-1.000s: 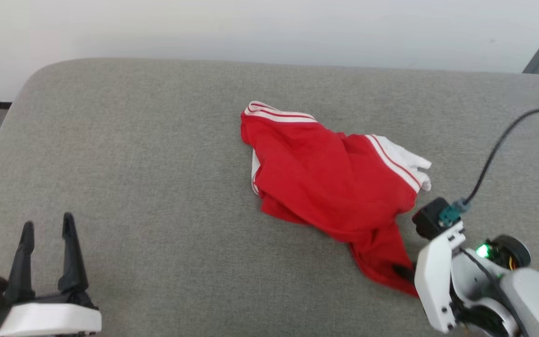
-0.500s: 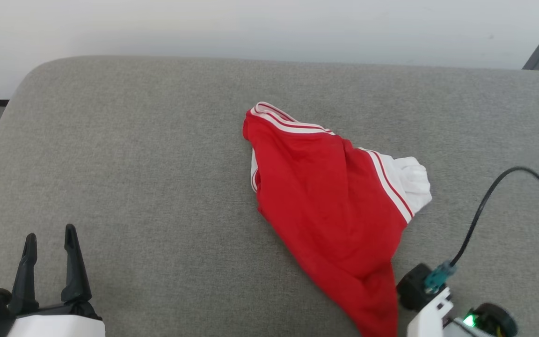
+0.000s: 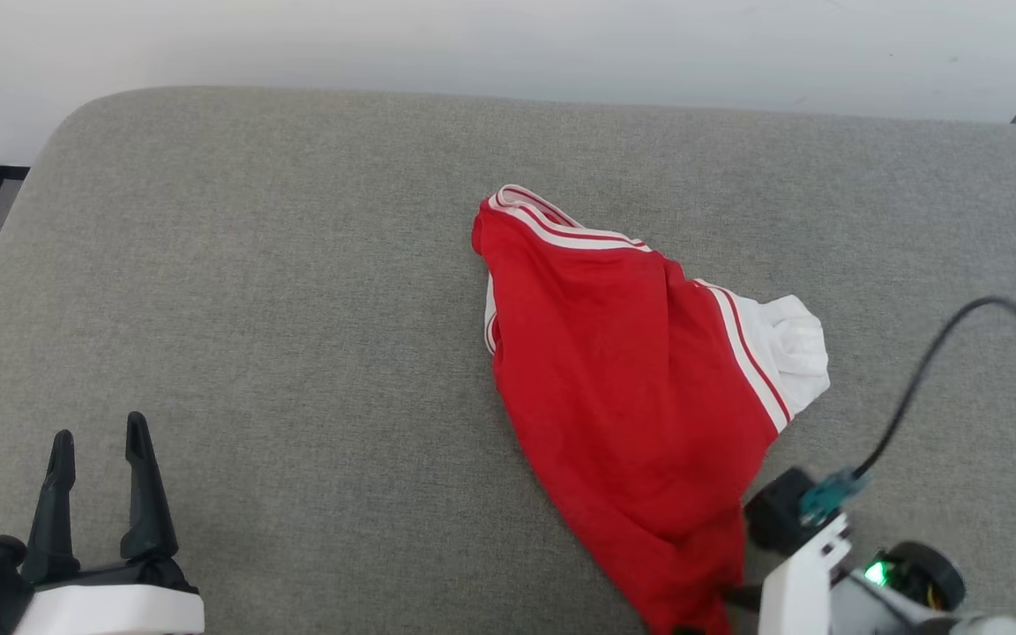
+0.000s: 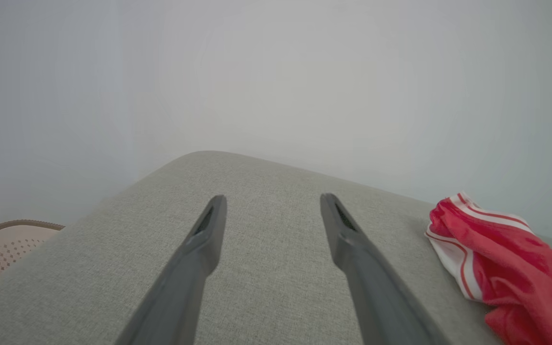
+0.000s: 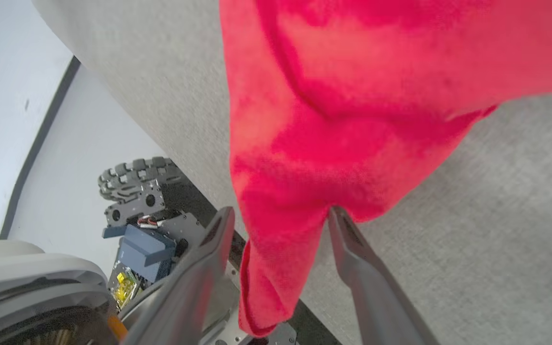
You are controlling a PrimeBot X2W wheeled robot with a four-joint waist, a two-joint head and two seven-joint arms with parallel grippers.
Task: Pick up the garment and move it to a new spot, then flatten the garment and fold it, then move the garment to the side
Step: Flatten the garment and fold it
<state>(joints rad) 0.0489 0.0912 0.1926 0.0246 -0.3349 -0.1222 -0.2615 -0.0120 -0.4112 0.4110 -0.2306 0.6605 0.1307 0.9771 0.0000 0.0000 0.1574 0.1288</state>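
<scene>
Fingers (image 5: 352, 258) of right gripper (image 5: 281, 211) spread astride garment (image 3: 640, 379) tip (blurred); left gripper (image 3: 99, 425) splayed too.

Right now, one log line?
shirt: crumpled on cushion | left gripper: open, apart from shirt | right gripper: open, shirt between jaws | fold: not started

Left pincer (image 3: 98, 429), right pincer (image 5: 281, 211): both agape.

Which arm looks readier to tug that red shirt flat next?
Right, probably: the right pincer stands open around the near tip of the red jersey; the left pincer hovers open over the grey cushion, apart from it.
</scene>
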